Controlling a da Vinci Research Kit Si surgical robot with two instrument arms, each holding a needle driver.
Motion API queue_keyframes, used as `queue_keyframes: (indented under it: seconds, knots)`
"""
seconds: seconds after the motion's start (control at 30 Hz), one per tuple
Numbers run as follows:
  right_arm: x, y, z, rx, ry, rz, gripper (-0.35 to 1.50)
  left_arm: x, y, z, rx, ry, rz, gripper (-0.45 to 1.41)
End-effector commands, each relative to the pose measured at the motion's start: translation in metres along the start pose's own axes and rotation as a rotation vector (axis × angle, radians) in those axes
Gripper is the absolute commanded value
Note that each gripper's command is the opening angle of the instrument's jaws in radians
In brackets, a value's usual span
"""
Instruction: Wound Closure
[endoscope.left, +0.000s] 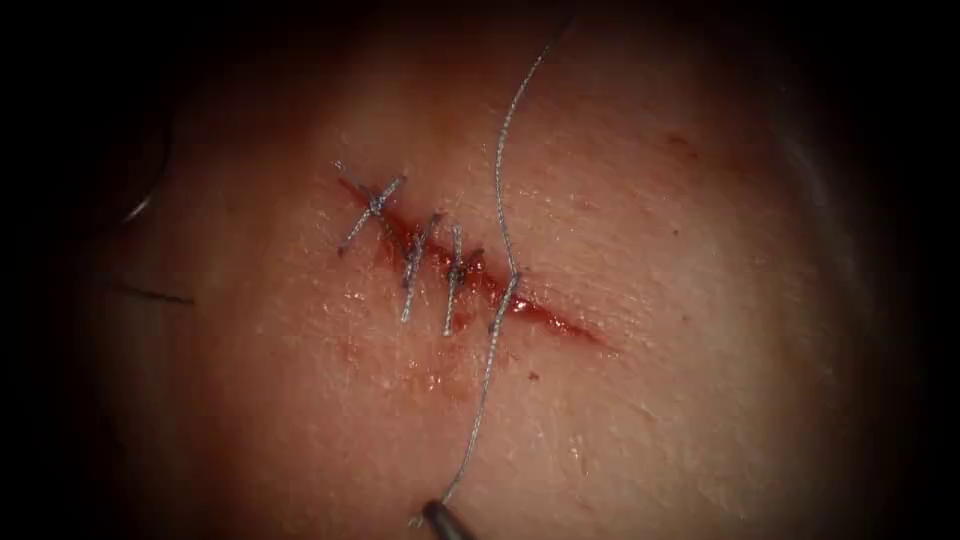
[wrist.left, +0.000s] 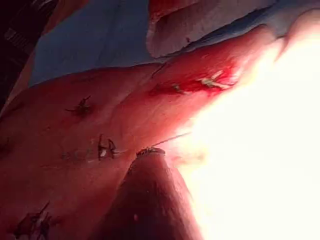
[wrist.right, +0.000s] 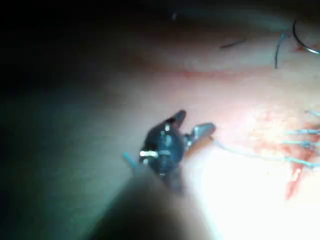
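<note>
Three stitches (endoscope.left: 415, 265) span red cut (endoscope.left: 560, 322) | thread (endoscope.left: 500, 200) crosses it | right tool (wrist.right: 195, 122) jaws spread

endoscope: tissue (endoscope.left: 640, 300) lit at centre, dark vignette all round, wet glints by the cut (endoscope.left: 470, 270) | left wrist: heavy white glare, soft focus | right wrist: dim, blurred, deep shadow, bright patch near end effector (wrist.right: 192, 125)
</note>
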Motion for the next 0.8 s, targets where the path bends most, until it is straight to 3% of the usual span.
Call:
queue_keyframes:
  seconds: [0.03,0.17,0.3,0.57,0.7,0.8]
  knots:
    - [-0.0001,-0.0011,-0.0004,0.003,0.001,0.009,1.12,0.0005,0.0,-0.0002,-0.01,0.006,0.002,-0.45]
    - [0.0004,-0.001,-0.0017,0.012,0.002,0.012,1.29,0.0012,0.0013,-0.0038,-0.041,0.02,-0.003,-0.45]
    - [0.001,-0.0006,-0.0032,0.023,0.002,0.017,1.3,0.0019,0.0034,-0.0071,-0.069,0.038,0.0,-0.45]
    - [0.0037,0.004,-0.0041,0.028,0.029,0.038,0.98,0.0026,0.0104,-0.0141,-0.104,0.051,0.023,-0.45]
    - [0.005,0.0074,-0.0028,0.02,0.051,0.043,0.6,0.0024,0.0133,-0.0175,-0.118,0.053,0.035,-0.45]
    - [0.0054,0.01,-0.0015,0.012,0.064,0.033,0.02,0.0021,0.0151,-0.0199,-0.128,0.055,0.043,-0.45]
